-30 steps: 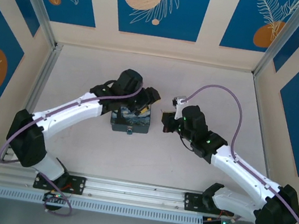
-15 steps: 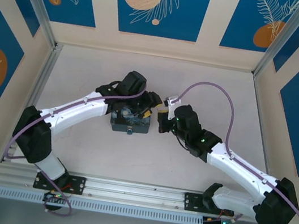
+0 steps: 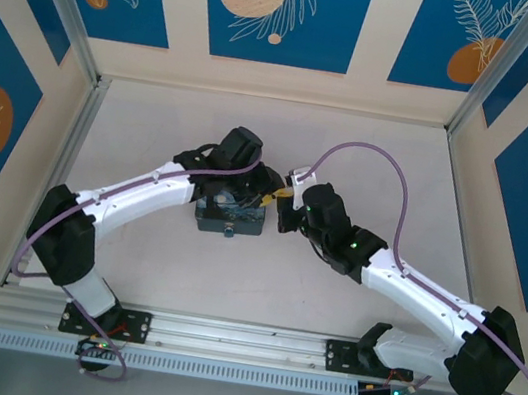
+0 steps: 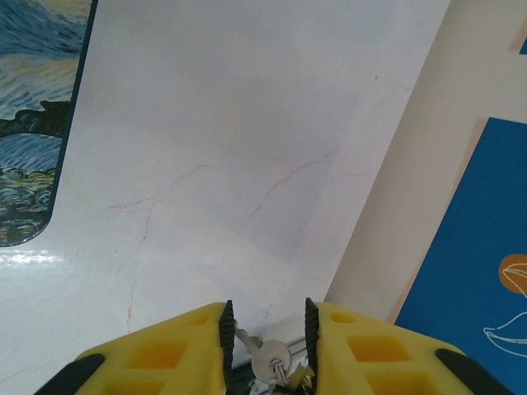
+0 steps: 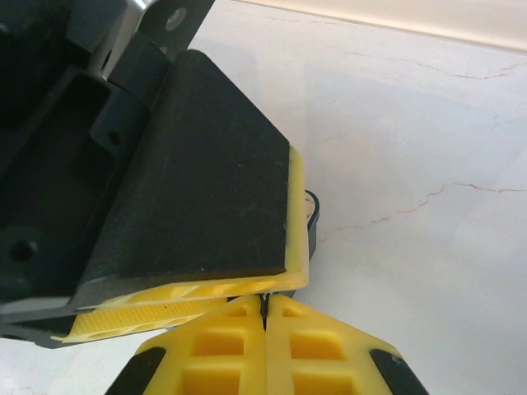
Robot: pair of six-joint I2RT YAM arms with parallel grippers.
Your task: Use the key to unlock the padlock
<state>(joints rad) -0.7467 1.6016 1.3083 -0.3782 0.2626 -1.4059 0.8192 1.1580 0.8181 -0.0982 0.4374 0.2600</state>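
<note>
The key (image 4: 268,359), small and grey on a ring, sits slantwise between my left gripper's (image 4: 265,329) yellow fingers, its blade against the left pad. From above, the left gripper (image 3: 267,195) hovers just right of the painted box (image 3: 230,214). The right gripper (image 3: 286,202) meets it tip to tip. In the right wrist view the right gripper (image 5: 264,306) is shut, its tips pressed against the side of the left gripper's finger (image 5: 298,222); only a dark sliver shows between its pads. The tiny padlock (image 3: 229,231) hangs at the box's near edge.
The starry-night lid (image 4: 33,123) shows at the left of the left wrist view. Pale marble table (image 3: 371,165) stretches beyond the arms. Blue-patterned walls (image 3: 276,7) and metal corner posts enclose the table. A purple cable (image 3: 389,178) loops above the right arm.
The left gripper has swung right, off the box lid, and the right gripper has moved left. Their tips, apart a second ago, now touch beside the box.
</note>
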